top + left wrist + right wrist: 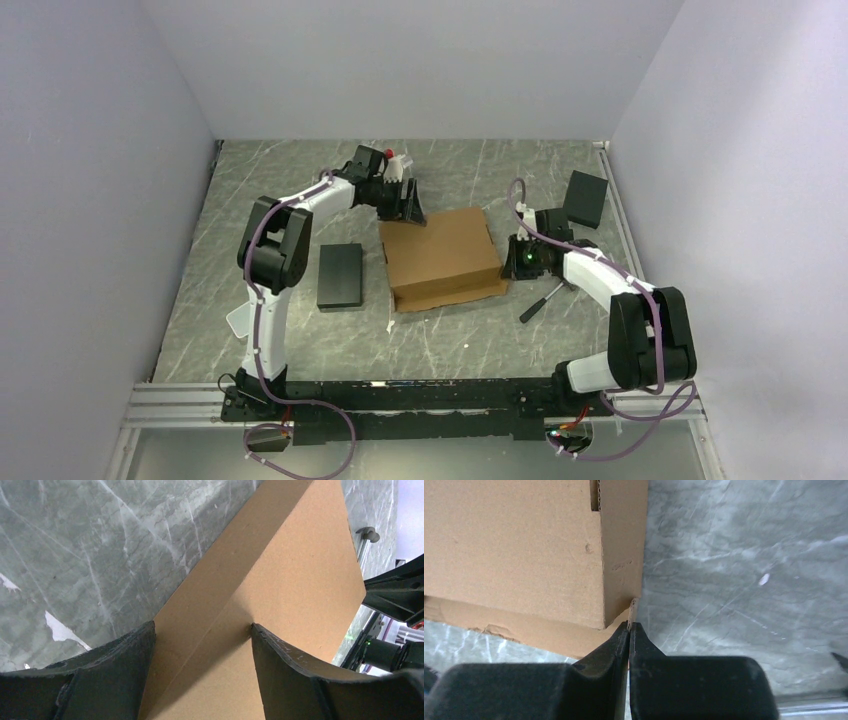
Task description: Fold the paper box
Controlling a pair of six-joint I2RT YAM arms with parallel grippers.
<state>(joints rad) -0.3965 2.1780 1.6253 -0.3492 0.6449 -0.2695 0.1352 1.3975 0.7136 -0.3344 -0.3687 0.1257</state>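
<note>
**Left arm:** extended toward the far edge of the table [450,340]. The left gripper [410,207] tips down over the far-left corner of the paper box [440,255], its fingers [290,680] apart and astride the box's edge.

**Right arm:** elbow folded, with the right gripper [517,262] at the box's right side. Its black fingers are pressed together on a thin flap edge.

**Paper box:** mid-table. Brown corrugated cardboard, shallow and rectangular, lid down, with a ragged bottom flap protruding.

**Table:** grey, marbled, scuffed.

**Black block** [340,275]: matte, rectangular, lying left of the box.
</note>
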